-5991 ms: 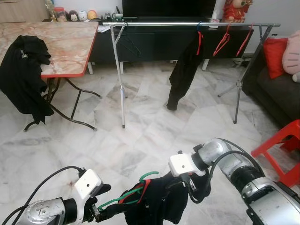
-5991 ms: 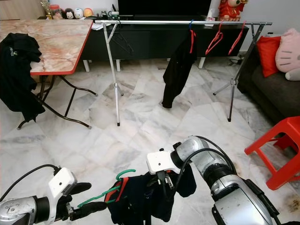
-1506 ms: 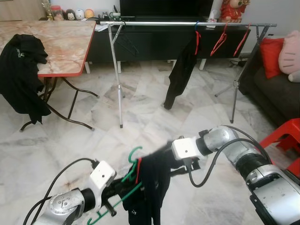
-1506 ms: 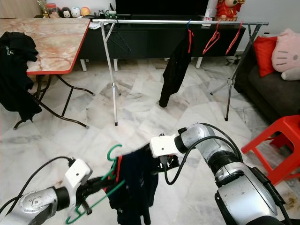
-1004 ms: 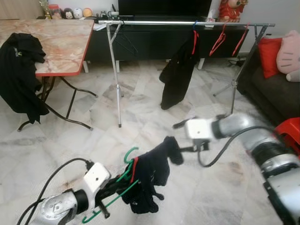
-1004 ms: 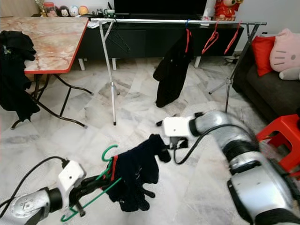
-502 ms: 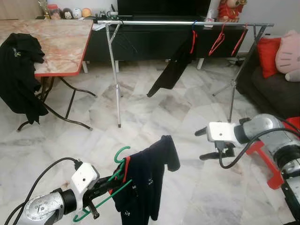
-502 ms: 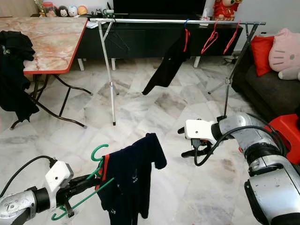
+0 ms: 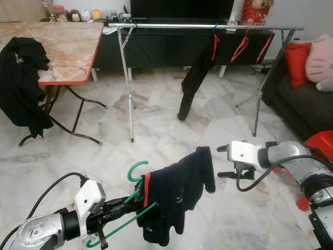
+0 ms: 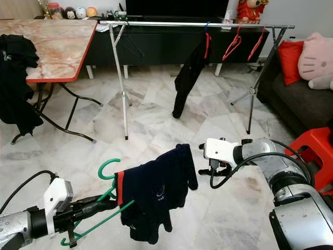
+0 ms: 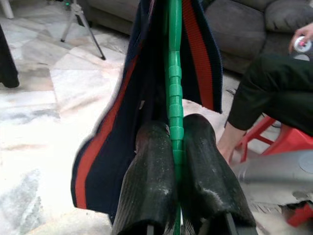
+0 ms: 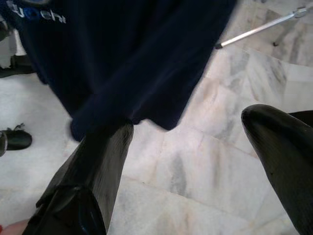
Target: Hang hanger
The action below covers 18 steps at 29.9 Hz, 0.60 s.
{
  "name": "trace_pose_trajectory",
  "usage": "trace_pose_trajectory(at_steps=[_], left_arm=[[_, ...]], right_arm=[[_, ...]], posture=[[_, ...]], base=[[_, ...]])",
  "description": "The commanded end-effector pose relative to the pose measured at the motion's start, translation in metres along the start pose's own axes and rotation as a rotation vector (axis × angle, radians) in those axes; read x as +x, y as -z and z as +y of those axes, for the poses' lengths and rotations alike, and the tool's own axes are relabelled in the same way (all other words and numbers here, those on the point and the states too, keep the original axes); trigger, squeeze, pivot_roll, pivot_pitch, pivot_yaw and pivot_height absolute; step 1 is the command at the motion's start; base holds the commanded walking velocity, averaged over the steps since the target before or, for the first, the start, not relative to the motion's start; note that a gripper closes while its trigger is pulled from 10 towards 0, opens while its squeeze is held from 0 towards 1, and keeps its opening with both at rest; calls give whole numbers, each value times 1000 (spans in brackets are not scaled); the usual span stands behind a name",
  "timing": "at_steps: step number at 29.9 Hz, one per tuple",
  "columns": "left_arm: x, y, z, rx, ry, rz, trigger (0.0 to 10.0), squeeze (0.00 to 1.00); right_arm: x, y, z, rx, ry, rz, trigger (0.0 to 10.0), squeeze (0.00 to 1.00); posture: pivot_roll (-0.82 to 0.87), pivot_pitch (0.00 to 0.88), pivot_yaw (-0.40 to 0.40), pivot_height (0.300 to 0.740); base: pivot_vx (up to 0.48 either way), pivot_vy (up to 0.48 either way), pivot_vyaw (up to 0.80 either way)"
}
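The left hand (image 9: 112,213) is clamped on the green hanger (image 9: 136,200) low at near left, its dark garment (image 9: 179,190) draped loosely. With the right hand (image 9: 225,161) spread open just right of the cloth and the rail (image 9: 208,25) far off, the garment could slip off in carrying.

Blue letters on the dark shirt (image 12: 122,54) seem to end in "chi"; the rest is cut off and unreadable.
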<state>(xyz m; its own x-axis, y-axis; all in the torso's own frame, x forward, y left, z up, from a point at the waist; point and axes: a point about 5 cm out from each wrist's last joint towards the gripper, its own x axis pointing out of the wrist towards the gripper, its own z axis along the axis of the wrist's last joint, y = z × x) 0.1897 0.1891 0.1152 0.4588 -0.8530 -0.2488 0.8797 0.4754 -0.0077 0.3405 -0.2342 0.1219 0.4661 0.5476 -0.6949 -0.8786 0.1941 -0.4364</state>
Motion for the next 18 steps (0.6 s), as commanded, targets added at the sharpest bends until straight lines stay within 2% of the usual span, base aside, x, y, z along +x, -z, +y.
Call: trace_pose_trajectory(at_steps=[1,8,18], left_arm=[[-1,-11,-2,22,26,-38,0,0],[-3,-15,-6,12,66,-41,0,0],[-2,-23,-9,11,101,-64,0,0]], right_arm=[[-2,4,0,10,9,24,10000,0],[2,5,3,34,16,16,10000,0],[11,10,17,166,-57,-28,10000,0]], posture=[[-54,0,-89,740],[-50,0,-92,740],[-43,0,-92,740]], base=[[0,0,0],[0,0,0],[0,0,0]])
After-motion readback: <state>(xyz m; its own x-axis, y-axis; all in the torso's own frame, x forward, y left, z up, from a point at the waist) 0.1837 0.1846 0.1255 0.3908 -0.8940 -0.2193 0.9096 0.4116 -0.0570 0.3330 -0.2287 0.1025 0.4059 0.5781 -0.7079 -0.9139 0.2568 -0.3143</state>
